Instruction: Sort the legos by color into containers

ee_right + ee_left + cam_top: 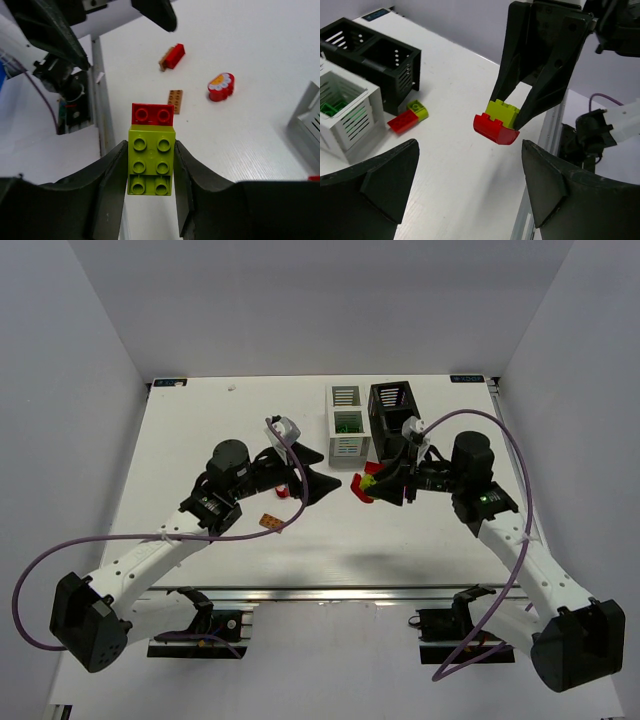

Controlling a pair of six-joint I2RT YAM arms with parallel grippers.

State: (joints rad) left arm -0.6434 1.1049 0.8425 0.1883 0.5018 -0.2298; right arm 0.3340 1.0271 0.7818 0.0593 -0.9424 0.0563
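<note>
My right gripper (150, 167) is shut on a lime green brick (151, 160) with a red brick (152, 114) stuck to its far end, and holds both above the table. The pair also shows in the left wrist view (497, 122) and the top view (364, 486). My left gripper (318, 483) is open and empty, facing the right gripper just left of it. The white box (345, 425) holds green bricks (330, 107); the black box (393, 410) stands to its right. A red and green brick pair (409, 117) lies beside the black box (375, 55).
Loose on the table to the left lie a red brick (172, 56), a flat orange brick (175, 101) and a red flower-shaped piece (221, 86). The orange brick (270, 522) lies beside the left arm. The table's near rail (330, 592) runs behind both arms.
</note>
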